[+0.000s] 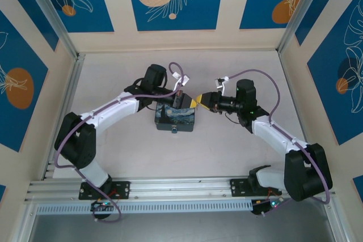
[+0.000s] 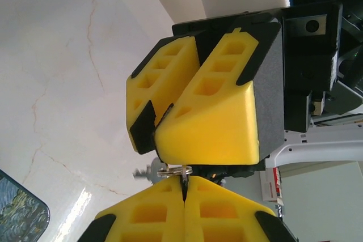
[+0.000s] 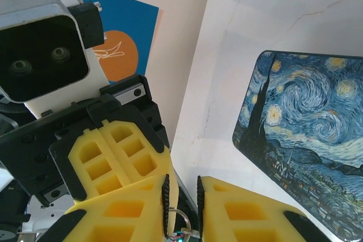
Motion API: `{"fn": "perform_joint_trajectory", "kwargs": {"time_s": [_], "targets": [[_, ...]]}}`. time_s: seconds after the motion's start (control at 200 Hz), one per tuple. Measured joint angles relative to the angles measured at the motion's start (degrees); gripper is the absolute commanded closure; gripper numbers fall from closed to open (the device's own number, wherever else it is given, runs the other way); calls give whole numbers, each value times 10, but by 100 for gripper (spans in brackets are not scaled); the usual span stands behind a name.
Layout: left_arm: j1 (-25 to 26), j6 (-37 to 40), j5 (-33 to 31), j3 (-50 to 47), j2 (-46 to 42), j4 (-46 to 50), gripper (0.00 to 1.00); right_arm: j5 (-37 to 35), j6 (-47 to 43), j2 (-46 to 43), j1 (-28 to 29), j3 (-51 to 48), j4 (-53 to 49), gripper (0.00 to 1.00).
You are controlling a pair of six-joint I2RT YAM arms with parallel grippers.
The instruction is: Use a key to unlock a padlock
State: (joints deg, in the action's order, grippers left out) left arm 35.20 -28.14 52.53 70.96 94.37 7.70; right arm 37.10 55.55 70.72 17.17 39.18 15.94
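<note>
Above the table my two grippers meet tip to tip, the left gripper [image 1: 182, 100] against the right gripper [image 1: 197, 101]. In the left wrist view my left gripper [image 2: 185, 178] is shut on the key [image 2: 185, 184], a thin dark sliver that sticks up between the yellow pads. A silver ring [image 2: 173, 169] hangs from the key. The right gripper's fingers [image 2: 210, 123] press close just above. In the right wrist view my right gripper [image 3: 182, 179] holds its jaws a narrow gap apart. The padlock [image 3: 190, 235], tiny and bluish-silver, spans that gap at the bottom edge, below the ring [image 3: 182, 217].
A rectangular box printed with a swirling night sky [image 1: 176, 120] lies on the pale table [image 1: 227, 145] right under the grippers. It also fills the right side of the right wrist view, box [image 3: 306, 134]. Patterned blue walls and metal rails enclose the table.
</note>
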Motion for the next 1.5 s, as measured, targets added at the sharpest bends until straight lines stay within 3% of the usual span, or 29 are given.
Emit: {"fn": "perform_joint_trajectory", "kwargs": {"time_s": [0.455, 1.305, 1.5], "targets": [[-1, -4, 0, 0, 0, -24, 100, 18, 3, -37, -18, -27, 2, 75], [-1, -14, 13, 0, 8, -39, 100, 39, 13, -29, -16, -25, 34, 79], [-2, -15, 14, 0, 9, -41, 100, 38, 15, -21, -11, -18, 38, 86]]}}
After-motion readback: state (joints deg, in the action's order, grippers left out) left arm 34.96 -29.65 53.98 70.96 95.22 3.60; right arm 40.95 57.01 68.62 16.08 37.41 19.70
